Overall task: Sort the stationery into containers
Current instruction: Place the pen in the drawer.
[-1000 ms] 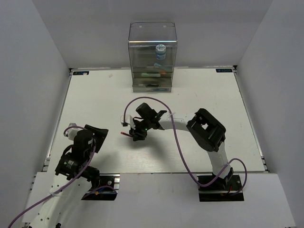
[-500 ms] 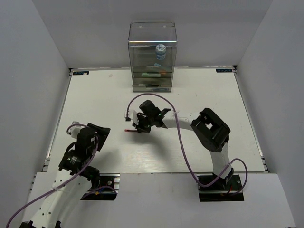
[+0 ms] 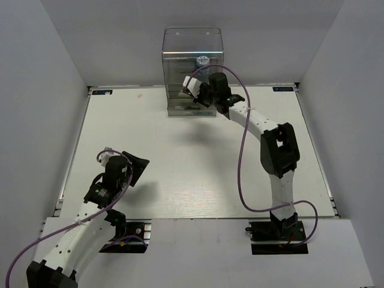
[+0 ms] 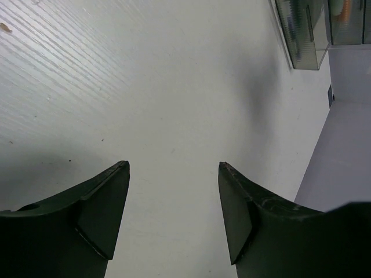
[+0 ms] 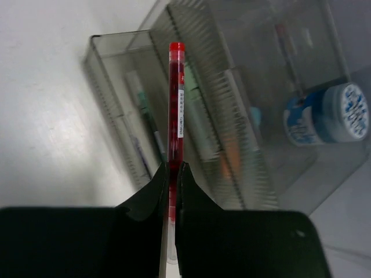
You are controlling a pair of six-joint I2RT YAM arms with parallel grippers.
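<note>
My right gripper [image 5: 174, 168] is shut on a red pen [image 5: 176, 98], which sticks straight out past the fingertips toward the clear drawer cabinet [image 5: 243, 69]. In the top view the right gripper [image 3: 198, 91] is held against the front of the cabinet [image 3: 180, 66] at the table's far edge. A blue-white tub [image 5: 327, 119] sits on an upper level, also seen as the tub [image 3: 203, 62] from above. A green-white pen [image 5: 142, 104] lies in a lower drawer. My left gripper [image 4: 174, 165] hangs open over bare table, near left [image 3: 137, 167].
The white table [image 3: 150, 138] stretches between the arms and the cabinet. Grey walls close in the back and both sides. The right arm's purple cable [image 3: 240, 156] loops over the table's right half. The cabinet's corner [image 4: 307, 29] shows far off in the left wrist view.
The right gripper shut on the red pen at mid-table, lifted it and carried it to the cabinet's front. The left arm sank and swung a little to the right, still open.
</note>
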